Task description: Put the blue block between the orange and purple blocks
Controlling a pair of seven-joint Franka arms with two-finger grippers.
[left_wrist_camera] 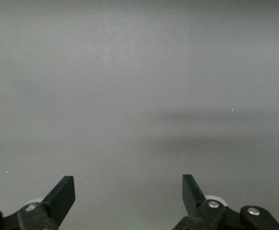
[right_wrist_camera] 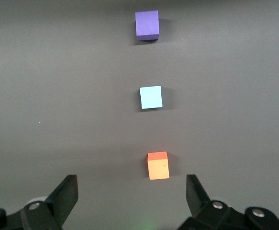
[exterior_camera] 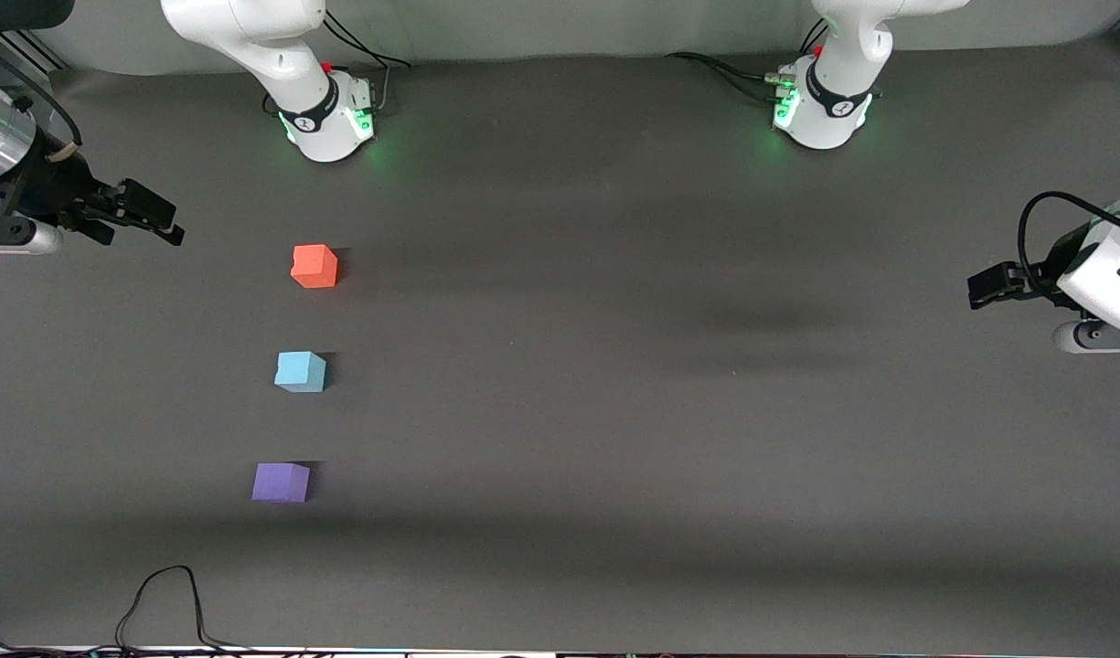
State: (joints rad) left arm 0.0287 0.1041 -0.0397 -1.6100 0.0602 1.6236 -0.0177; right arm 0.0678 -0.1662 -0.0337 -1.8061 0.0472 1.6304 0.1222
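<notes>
already the blue block [exterior_camera: 300,371] sits on the worktop [exterior_camera: 614,411] between the orange block [exterior_camera: 314,266] and purple block [exterior_camera: 281,482], in line. right claw [right_wrist_camera: 132,194], fingers apart, hangs nearest; left claw [left_wrist_camera: 128,194] waits apart.

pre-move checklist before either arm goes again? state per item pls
1. Blue block sits between orange block and purple block: ok.
2. The three stand in a line, apart, none touching: ok.
3. Left end effector open, holds nothing, at the left arm's end of the table: ok.
4. Right end effector open, holds nothing, at the right arm's end: ok.
5. Even spacing between blocks: ok, roughly.
</notes>
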